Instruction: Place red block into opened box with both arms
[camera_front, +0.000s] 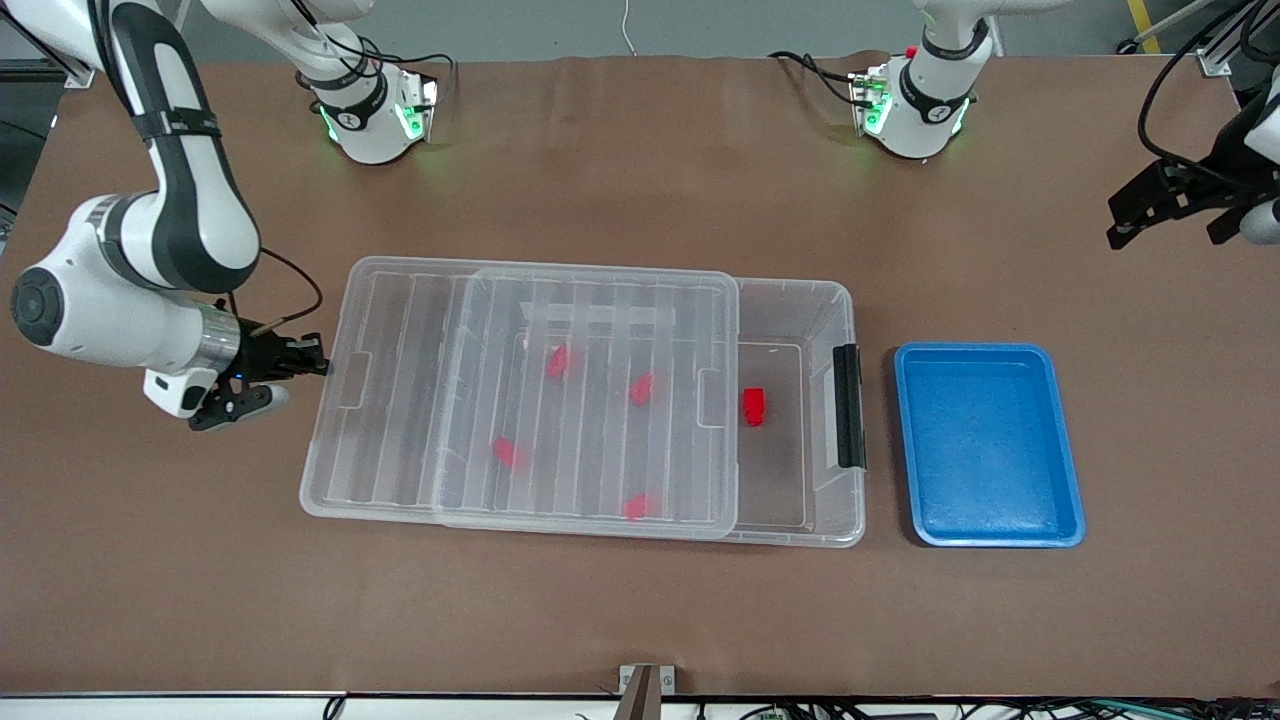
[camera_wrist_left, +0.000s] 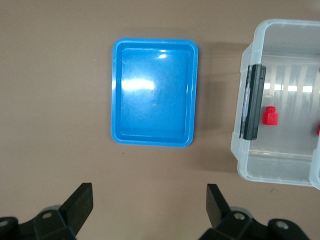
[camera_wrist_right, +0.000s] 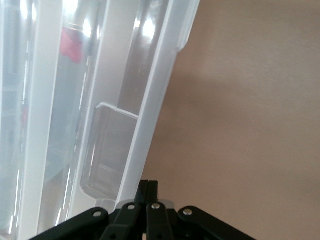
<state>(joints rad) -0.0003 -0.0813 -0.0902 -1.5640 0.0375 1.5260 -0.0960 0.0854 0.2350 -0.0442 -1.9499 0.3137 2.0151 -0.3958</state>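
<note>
The clear box (camera_front: 846, 478) lies mid-table with its ribbed lid (camera_front: 400, 400) slid toward the right arm's end, leaving the latch end uncovered. The red block (camera_front: 754, 405) lies on the box floor in that uncovered part, near the black latch (camera_front: 848, 405); the left wrist view shows the block (camera_wrist_left: 270, 116) too. My right gripper (camera_front: 315, 358) is shut, its tips (camera_wrist_right: 148, 186) against the lid's short edge with nothing between them. My left gripper (camera_front: 1170, 225) hangs open and empty (camera_wrist_left: 149, 192) over bare table at the left arm's end.
Several other small red blocks (camera_front: 641, 389) show through the lid inside the box. A blue tray (camera_front: 1075, 500) sits beside the box's latch end, toward the left arm's end of the table. Brown table surface surrounds both.
</note>
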